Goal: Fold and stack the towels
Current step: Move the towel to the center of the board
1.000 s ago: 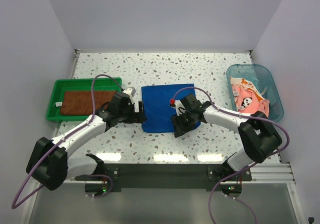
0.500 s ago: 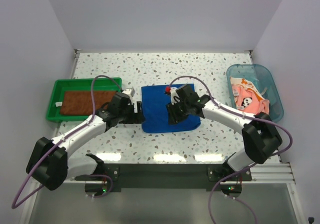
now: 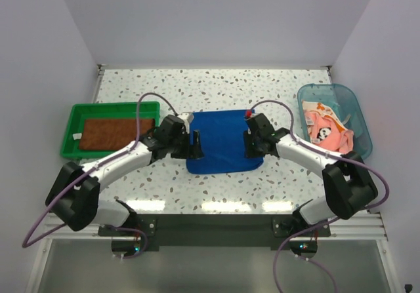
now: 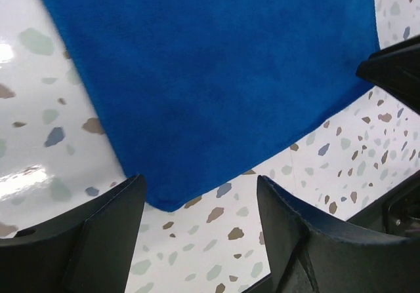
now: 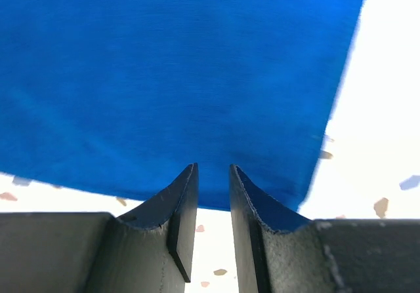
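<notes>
- At mid-table: one royal blue towel point(image 3: 223, 142), which we list as lying flat on the speckled table point(image 3: 275, 86), between the two arms.
- Left gripper point(image 4: 200, 185): fingers spread wide and holding nothing, set over the towel's left edge, with a corner of the cloth showing between them (left wrist view).
- Right gripper point(image 5: 213, 168): fingers drawn close with only a slim gap, at the towel's right edge. We cannot tell whether the tips nip the cloth.
- Green tray point(image 3: 71, 150), far left: holds one rust-brown towel point(image 3: 115, 132), laid flat.
- Clear blue tub point(image 3: 357, 106), far right: holds a crumpled pink towel point(image 3: 325, 128) with orange cloth beside it.
</notes>
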`<state>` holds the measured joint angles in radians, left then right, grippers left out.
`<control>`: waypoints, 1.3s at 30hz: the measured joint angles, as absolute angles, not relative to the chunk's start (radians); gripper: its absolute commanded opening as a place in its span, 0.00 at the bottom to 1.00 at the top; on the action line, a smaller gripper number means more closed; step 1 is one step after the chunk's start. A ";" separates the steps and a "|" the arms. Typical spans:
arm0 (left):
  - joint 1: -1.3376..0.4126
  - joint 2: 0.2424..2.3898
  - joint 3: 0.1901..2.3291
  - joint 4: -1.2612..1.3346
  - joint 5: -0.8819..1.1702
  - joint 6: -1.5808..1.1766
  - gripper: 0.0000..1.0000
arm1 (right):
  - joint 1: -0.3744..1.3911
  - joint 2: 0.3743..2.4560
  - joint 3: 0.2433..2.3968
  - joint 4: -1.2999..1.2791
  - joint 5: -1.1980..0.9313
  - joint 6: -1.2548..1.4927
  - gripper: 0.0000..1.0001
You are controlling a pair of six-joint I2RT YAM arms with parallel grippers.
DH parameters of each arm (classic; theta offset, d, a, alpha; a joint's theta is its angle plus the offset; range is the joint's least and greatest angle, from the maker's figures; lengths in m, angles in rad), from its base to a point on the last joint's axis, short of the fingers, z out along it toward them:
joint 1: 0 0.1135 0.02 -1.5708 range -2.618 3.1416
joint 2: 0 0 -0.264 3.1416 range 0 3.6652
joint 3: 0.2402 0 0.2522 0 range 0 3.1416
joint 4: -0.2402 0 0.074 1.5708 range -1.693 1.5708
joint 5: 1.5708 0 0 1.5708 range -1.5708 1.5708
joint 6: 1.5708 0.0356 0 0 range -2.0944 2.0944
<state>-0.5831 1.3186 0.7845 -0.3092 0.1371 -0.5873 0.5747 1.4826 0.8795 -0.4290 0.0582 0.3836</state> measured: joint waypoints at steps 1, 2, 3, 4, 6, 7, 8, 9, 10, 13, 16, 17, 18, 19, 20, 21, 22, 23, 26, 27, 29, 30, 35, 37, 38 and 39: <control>-0.597 1.345 0.798 -0.303 0.141 -0.587 0.72 | 0.560 1.477 0.869 -0.431 0.064 0.394 0.29; -0.611 1.372 0.809 -0.298 0.145 -0.587 0.72 | 0.545 1.470 0.858 -0.431 0.069 0.404 0.29; -0.621 1.396 0.813 -0.294 0.148 -0.587 0.72 | 0.533 1.463 0.847 -0.433 0.070 0.412 0.29; -0.630 1.416 0.814 -0.294 0.152 -0.587 0.71 | 0.522 1.455 0.833 -0.433 0.070 0.422 0.29; -0.643 1.450 0.814 -0.297 0.155 -0.587 0.70 | 0.509 1.436 0.808 -0.434 0.070 0.436 0.29; -0.645 1.463 0.814 -0.298 0.157 -0.587 0.70 | 0.504 1.428 0.795 -0.434 0.070 0.444 0.28; -0.645 1.473 0.813 -0.298 0.158 -0.587 0.70 | 0.501 1.422 0.783 -0.435 0.070 0.451 0.28; -0.645 1.480 0.813 -0.299 0.158 -0.587 0.70 | 0.497 1.417 0.772 -0.437 0.070 0.458 0.28; -0.645 1.484 0.811 -0.297 0.158 -0.587 0.69 | 0.497 1.412 0.762 -0.438 0.070 0.466 0.28; -0.645 1.492 0.805 -0.297 0.158 -0.587 0.68 | 0.492 1.390 0.725 -0.440 0.070 0.487 0.26; -0.648 1.506 0.796 -0.295 0.158 -0.587 0.67 | 0.476 1.363 0.693 -0.445 0.070 0.509 0.25; -0.649 1.510 0.790 -0.294 0.158 -0.586 0.67 | 0.469 1.356 0.685 -0.445 0.070 0.517 0.24; -0.649 1.514 0.785 -0.296 0.158 -0.586 0.66 | 0.462 1.351 0.678 -0.445 0.070 0.525 0.24; -0.649 1.517 0.780 -0.295 0.158 -0.586 0.66 | 0.456 1.347 0.670 -0.443 0.070 0.534 0.24; -0.649 1.520 0.775 -0.294 0.159 -0.586 0.65 | 0.450 1.345 0.661 -0.442 0.070 0.542 0.24; -0.649 1.520 0.773 -0.292 0.159 -0.586 0.65 | 0.442 1.345 0.652 -0.440 0.067 0.550 0.23; -0.649 1.521 0.772 -0.290 0.159 -0.586 0.64 | 0.433 1.345 0.645 -0.435 0.061 0.559 0.23; -0.649 1.521 0.771 -0.288 0.159 -0.586 0.63 | 0.423 1.343 0.641 -0.431 0.055 0.566 0.23; -0.649 1.521 0.765 -0.278 0.158 -0.585 0.60 | 0.383 1.335 0.626 -0.410 0.015 0.591 0.23; -0.649 1.520 0.762 -0.275 0.158 -0.585 0.57 | 0.370 1.334 0.621 -0.402 0.003 0.599 0.23; -0.648 1.520 0.757 -0.269 0.155 -0.584 0.55 | 0.353 1.333 0.616 -0.395 -0.019 0.611 0.24; -0.648 1.517 0.753 -0.268 0.152 -0.584 0.52 | 0.347 1.333 0.616 -0.394 -0.027 0.614 0.24; -0.648 1.488 0.713 -0.255 0.137 -0.585 0.41 | 0.339 1.327 0.608 -0.390 -0.049 0.623 0.26; -0.649 1.468 0.694 -0.257 0.134 -0.584 0.40 | 0.339 1.314 0.596 -0.385 -0.057 0.626 0.26; -0.649 1.457 0.685 -0.260 0.133 -0.584 0.40 | 0.339 1.306 0.589 -0.385 -0.067 0.628 0.27; -0.649 1.446 0.677 -0.264 0.132 -0.584 0.40 | 0.339 1.297 0.580 -0.384 -0.077 0.629 0.27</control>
<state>-0.6487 1.4464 0.6765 -0.2642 0.1322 -0.5838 0.3389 1.2972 0.5797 -0.3840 -0.0769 0.6292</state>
